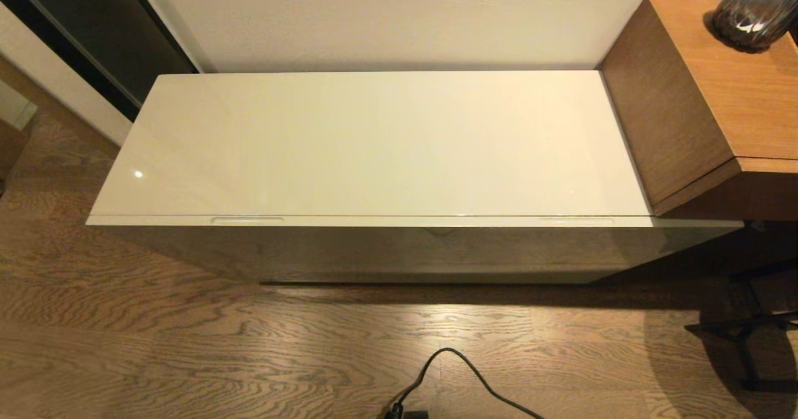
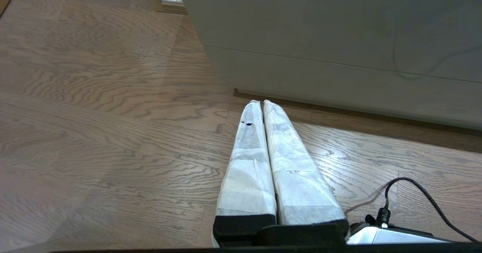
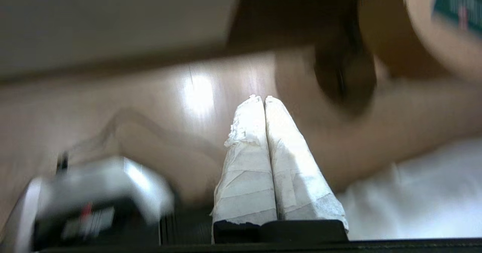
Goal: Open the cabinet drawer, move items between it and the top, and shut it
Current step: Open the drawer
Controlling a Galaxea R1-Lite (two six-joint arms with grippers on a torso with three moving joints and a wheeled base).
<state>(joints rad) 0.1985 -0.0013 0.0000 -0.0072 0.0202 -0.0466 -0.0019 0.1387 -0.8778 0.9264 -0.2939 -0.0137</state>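
The low cabinet's glossy cream top (image 1: 374, 144) lies bare in the head view. Under its front edge the cabinet drawer (image 1: 399, 221) is shut, with one handle slot (image 1: 247, 220) at the left and another (image 1: 576, 221) at the right. The items are hidden from every view. Neither arm shows in the head view. My left gripper (image 2: 260, 101) hangs low over the wooden floor, shut and empty, its tips pointing at the cabinet's lower front (image 2: 339, 80). My right gripper (image 3: 262, 97) is also shut and empty, low near the floor.
A taller brown wooden unit (image 1: 704, 95) with a dark vase (image 1: 754, 14) stands against the cabinet's right end. A black cable (image 1: 461, 375) lies on the wooden floor in front. A dark stand leg (image 1: 748, 332) is at the right. A dark doorway (image 1: 93, 26) is at the far left.
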